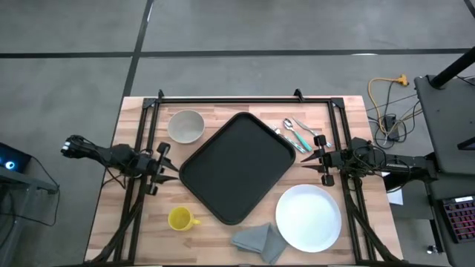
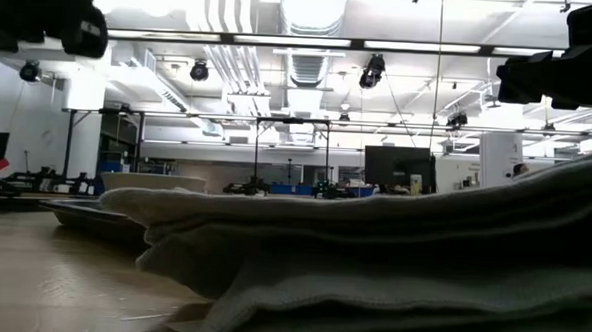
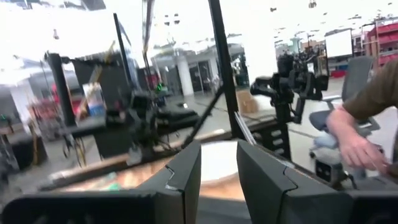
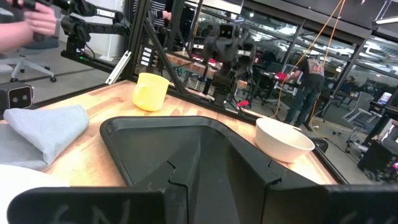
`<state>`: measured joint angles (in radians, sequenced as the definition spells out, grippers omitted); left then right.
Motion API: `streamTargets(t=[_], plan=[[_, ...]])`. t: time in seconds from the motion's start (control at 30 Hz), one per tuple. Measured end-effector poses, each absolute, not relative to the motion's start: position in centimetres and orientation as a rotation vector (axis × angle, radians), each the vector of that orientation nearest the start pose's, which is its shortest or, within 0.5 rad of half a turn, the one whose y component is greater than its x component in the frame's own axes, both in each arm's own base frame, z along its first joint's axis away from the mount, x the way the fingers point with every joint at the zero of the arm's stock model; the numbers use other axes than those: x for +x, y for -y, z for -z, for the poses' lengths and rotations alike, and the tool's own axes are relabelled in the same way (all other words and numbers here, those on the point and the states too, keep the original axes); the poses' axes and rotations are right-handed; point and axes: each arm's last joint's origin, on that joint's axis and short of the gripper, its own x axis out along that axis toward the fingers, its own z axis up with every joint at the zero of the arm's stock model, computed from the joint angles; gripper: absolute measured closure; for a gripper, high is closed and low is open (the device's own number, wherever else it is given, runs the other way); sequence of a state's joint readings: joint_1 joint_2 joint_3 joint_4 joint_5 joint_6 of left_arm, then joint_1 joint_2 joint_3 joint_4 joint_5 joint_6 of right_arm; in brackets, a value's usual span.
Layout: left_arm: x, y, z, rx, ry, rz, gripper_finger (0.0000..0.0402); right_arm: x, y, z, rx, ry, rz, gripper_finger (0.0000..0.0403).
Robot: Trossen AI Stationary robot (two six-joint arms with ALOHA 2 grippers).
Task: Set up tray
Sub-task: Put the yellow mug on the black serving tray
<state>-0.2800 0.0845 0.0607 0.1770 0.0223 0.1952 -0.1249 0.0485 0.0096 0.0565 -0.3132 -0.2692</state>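
Observation:
The black tray (image 1: 237, 167) lies flat and turned askew in the middle of the wooden table; the right wrist view shows its near corner (image 4: 186, 143). My left gripper (image 1: 169, 169) hovers level just off the tray's left corner, open and holding nothing, with a gap showing between its fingers (image 3: 217, 180). My right gripper (image 1: 312, 157) hovers level off the tray's right corner, also open and holding nothing (image 4: 214, 186). Both grippers point toward the tray.
A white bowl (image 1: 185, 126) stands far left and a yellow cup (image 1: 180, 219) near left. Cutlery (image 1: 297, 133) lies far right. A white plate (image 1: 309, 217) and a folded grey napkin (image 1: 260, 241) lie near right. A person's hand (image 3: 357, 146) shows beyond the table's near side.

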Motion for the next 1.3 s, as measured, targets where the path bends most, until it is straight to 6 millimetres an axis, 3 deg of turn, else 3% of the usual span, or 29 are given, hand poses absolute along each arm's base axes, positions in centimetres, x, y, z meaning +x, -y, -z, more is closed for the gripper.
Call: streamTargets(t=[0.4, 0.6, 0.8, 1.03, 1.3], plan=[[7.8, 2.3, -25.5, 0.18, 0.365, 0.259, 0.0312, 9.9, 0.3, -16.8, -0.273, 0.043, -0.185, 0.0335], [7.1, 2.1, -27.1, 0.164, 0.405, 0.258, 0.0312, 9.9, 0.3, -16.8, -0.272, 0.042, -0.185, 0.0335], [6.3, 1.9, -29.5, 0.022, 0.466, 0.278, 0.0312, 9.9, 0.3, -16.8, -0.272, 0.043, -0.185, 0.0335], [7.2, 2.1, -31.2, -0.031, 0.26, 0.301, 0.0312, 9.9, 0.3, -16.8, -0.272, 0.043, -0.185, 0.0335], [10.6, 3.1, -33.1, -0.093, 0.071, 0.306, 0.0312, 9.9, 0.3, -16.8, -0.272, 0.042, -0.185, 0.0335]])
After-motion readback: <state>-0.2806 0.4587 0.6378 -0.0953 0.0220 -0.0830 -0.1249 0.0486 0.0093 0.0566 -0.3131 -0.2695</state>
